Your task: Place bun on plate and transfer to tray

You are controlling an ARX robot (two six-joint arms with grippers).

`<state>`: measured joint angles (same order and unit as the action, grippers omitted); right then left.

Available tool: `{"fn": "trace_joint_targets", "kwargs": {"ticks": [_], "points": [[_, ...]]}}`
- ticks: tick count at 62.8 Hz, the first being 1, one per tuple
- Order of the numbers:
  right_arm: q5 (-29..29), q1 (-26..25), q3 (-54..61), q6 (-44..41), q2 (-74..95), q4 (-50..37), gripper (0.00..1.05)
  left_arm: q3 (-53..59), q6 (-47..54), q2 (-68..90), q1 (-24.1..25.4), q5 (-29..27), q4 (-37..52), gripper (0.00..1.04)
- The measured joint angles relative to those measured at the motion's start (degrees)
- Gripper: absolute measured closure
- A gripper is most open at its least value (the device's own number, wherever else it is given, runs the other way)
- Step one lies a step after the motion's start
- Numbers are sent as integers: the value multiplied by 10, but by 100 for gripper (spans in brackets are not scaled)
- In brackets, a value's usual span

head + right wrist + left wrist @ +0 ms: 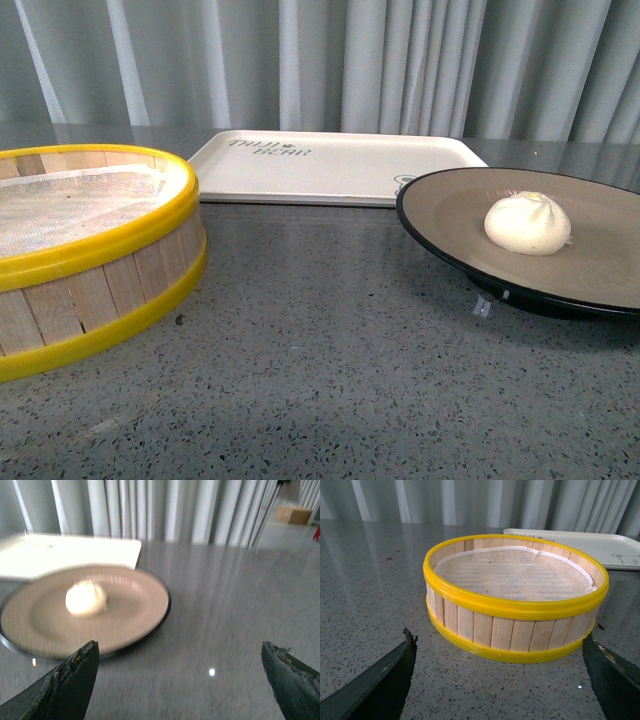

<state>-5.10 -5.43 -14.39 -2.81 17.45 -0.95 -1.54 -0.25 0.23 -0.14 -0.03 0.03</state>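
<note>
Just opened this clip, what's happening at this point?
Nothing is being held right now. The bun already sits on the plate, which rests on the table just in front of the tray, not on it. The left gripper hangs with jaws spread before the empty steamer basket. The right gripper, jaws also spread, faces the plate without touching it. Moving the plate onto the tray is not yet done.

The pleated white bun [527, 223] is seated on the tan, black-rimmed plate [450, 215], ahead of the right gripper [179, 644]; the cream tray [330, 170] is laid flat farther beyond.
</note>
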Motion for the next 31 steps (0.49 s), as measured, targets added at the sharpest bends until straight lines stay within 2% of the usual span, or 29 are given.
{"fn": "trace_joint_targets", "kwargs": {"ticks": [6, 13, 26, 31], "points": [[-77, -83, -79, 83, 139, -94, 8, 0, 0, 0, 0, 0, 0, 7], [-138, -132, -139, 219, 276, -75, 8, 0, 0, 0, 0, 0, 0, 7], [-250, -162, -211, 518, 416, -17, 8, 0, 0, 0, 0, 0, 0, 7], [-278, -160, -218, 582, 437, -7, 8, 0, 0, 0, 0, 0, 0, 7]]}}
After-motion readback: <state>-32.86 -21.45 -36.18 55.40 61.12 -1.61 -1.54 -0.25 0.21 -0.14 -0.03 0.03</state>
